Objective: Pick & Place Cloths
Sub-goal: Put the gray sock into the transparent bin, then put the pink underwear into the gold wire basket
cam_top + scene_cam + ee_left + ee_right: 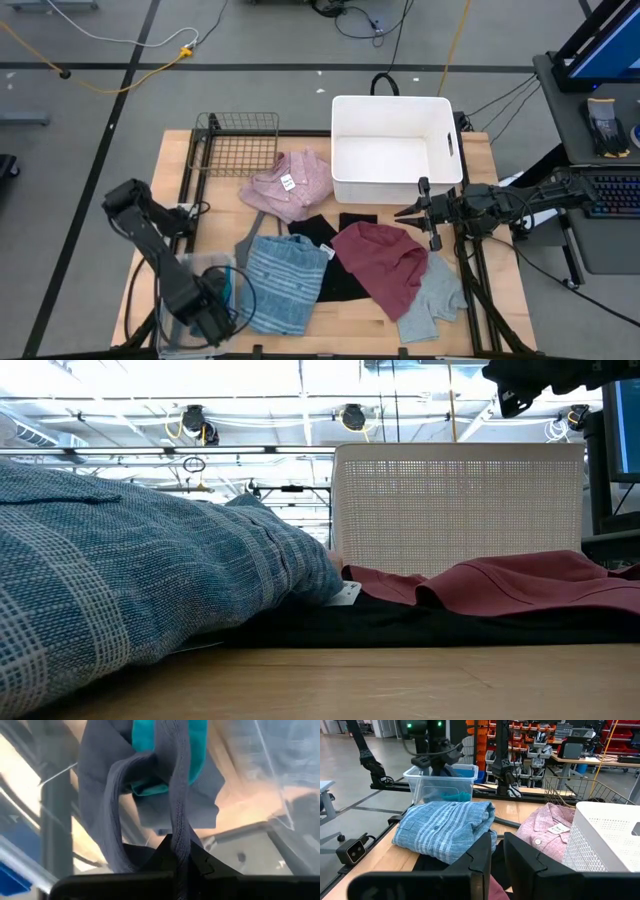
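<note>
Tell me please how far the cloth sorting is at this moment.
Done: a teal piece already lies in the clear bin. In hand: the left hand is shut on a grey-blue cloth over that bin. Left: the pink shirt, striped blue, maroon, black and grey pieces lie on the table; the white basket looks empty.

Your wooden tabletop [350, 325] carries the white basket [390, 145] at the back, a wire rack [238, 143] beside it, and a clear bin [205, 290] at the front left. You've got pink shirt [295, 183], blue striped cloth [285, 283], black cloth [335, 270], maroon cloth [385, 262] and grey cloth [435, 300] spread between.
</note>
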Tool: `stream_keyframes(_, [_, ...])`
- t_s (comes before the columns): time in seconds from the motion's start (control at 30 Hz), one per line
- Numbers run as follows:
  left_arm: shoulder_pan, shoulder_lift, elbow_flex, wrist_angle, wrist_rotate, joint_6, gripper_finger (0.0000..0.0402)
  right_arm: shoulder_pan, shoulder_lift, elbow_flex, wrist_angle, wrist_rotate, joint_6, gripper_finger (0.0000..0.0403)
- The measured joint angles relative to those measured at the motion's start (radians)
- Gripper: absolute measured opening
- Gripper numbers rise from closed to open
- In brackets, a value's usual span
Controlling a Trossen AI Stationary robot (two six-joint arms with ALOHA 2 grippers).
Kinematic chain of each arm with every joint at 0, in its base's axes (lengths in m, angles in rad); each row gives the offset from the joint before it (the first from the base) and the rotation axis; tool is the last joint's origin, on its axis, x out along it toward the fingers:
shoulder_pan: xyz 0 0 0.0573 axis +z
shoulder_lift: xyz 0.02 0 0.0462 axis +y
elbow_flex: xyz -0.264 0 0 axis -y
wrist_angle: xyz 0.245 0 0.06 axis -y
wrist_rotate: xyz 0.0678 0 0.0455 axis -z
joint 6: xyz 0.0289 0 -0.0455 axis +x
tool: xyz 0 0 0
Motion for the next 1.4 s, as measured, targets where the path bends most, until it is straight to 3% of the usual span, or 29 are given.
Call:
stream_keyframes(0.43, [-0.027,0.031,0.000,0.008,-0.018,-0.060,0.0049,0.000,0.000,0.000,0.000,0.000,-0.002,0.0043])
stream_keyframes(0.73, [-0.027,0.005,0.000,0.028,-0.017,-0.043,0.0163,0.000,0.000,0.000,0.000,0.000,-0.003,0.0043])
stream_keyframes(0.87, [-0.019,-0.062,0.000,0.067,0.046,-0.010,0.0206,0.000,0.000,0.000,0.000,0.000,-0.003,0.0043])
stream_keyframes(1.0, [-0.019,-0.167,0.000,0.099,0.050,-0.092,0.0227,0.000,0.000,0.000,0.000,0.000,-0.003,0.0043])
stream_keyframes(1.17, [-0.021,-0.323,0.000,0.162,-0.122,-0.212,0.0229,0.000,0.000,0.000,0.000,0.000,-0.003,0.0043])
stream_keyframes(1.3, [-0.012,-0.421,0.000,0.225,-0.409,-0.234,0.0230,0.000,0.000,0.000,0.000,0.000,-0.003,0.0043])
stream_keyframes(1.4, [0.009,-0.462,0.000,0.291,-0.633,-0.164,0.0230,0.000,0.000,0.000,0.000,0.000,-0.003,0.0043])
